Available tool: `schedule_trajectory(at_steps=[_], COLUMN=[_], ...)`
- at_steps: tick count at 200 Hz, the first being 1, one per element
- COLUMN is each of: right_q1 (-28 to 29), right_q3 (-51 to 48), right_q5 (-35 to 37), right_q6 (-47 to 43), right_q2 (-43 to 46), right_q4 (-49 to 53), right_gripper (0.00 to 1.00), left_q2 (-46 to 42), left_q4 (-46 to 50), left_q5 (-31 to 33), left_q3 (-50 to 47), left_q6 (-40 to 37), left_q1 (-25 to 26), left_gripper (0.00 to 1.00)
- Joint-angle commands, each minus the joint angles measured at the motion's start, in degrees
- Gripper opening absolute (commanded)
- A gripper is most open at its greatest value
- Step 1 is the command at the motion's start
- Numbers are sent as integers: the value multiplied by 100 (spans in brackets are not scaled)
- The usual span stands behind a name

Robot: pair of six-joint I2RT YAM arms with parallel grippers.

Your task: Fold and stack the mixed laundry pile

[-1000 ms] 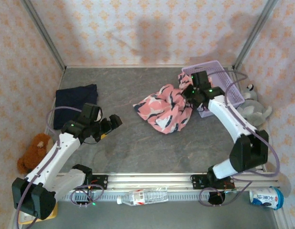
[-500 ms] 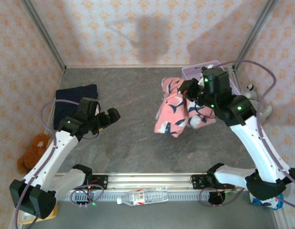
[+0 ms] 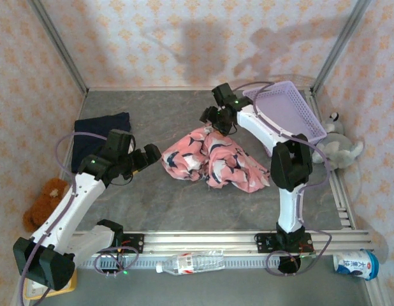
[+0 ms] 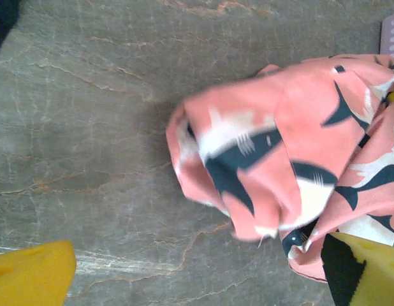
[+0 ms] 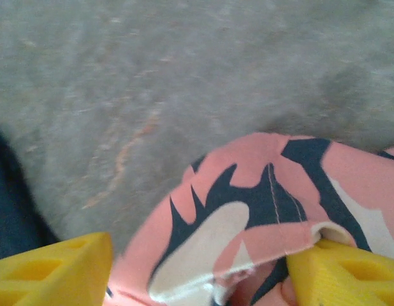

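One grey tabletop point(image 3: 152, 204) carries one lavender basket point(image 3: 292, 118) at the far right and two garments. One salmon-pink shark-print cloth point(image 3: 216, 162) lies crumpled mid-table, and one navy cloth point(image 3: 98, 131) lies flat at the far left. Of the two hands, the right hand point(image 3: 210, 121) hangs over the pink cloth's far edge, fingers apart with fabric lying loose between them. The left hand point(image 3: 148, 160) is spread wide and empty, just left of that cloth. Two plush toys flank the table, one brown point(image 3: 43, 204) and one grey point(image 3: 340, 150).

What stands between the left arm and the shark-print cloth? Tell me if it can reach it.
Probably yes. Only bare table lies between the open left gripper and the shark-print cloth crumpled mid-table. The right gripper sits at the cloth's far edge, out of that path.
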State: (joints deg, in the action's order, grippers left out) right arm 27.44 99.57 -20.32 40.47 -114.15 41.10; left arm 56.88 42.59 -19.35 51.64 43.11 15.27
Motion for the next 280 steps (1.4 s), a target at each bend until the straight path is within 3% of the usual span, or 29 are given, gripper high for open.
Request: schedule_trajectory(at_steps=[1,37,85,101,133,168,184,193,200,210,215,252,280], right_q1=[41,250,865,1153,1576,1730,1729,1724,1701,1646,1597,911,24], right_q3=[-327,-1650,-3247,-3601,-4429,-4927,-4926,-4844,-4747,-4570,-4480,-3904,-2969], right_q5=[-44,349,547,694,722,1234,1488,1640,1748,1846,1895,1796,1006], right_q6=[-103,-266,326,506,932,1423,1555,1549,1492,1356,1278,538,-27], right_q2=[805,2234,3911,4093,4051,3416,3433,3507,3567,3639,3684,4000,3990], right_q4=[-62,279,466,412,-463,-1089,-1275,-1277,-1208,-1068,-964,-692,-764], right_gripper=[74,74,74,74,75,74,64,43,27,11,0,0,0], left_q2=[-211,-41,988,1357,1906,2270,2443,2533,2601,2689,2722,2422,2649], left_q4=[-241,-859,-1407,-1590,-2121,-2595,-2746,-2837,-2903,-2847,-2690,-1434,-635], left_q5=[-127,-212,121,441,847,966,1029,1054,1036,1006,999,905,-297], left_q3=[-316,-690,-360,-293,-321,-340,-306,-275,-234,-62,68,1294,2794], left_q6=[319,637,529,462,557,706,821,913,983,1040,1037,498,-135], left_q1=[144,547,1340,1432,1444,1444,1447,1444,1445,1444,1444,1214,204], left_gripper=[100,100,100,96,72,63,55,45,33,1,0,0,0])
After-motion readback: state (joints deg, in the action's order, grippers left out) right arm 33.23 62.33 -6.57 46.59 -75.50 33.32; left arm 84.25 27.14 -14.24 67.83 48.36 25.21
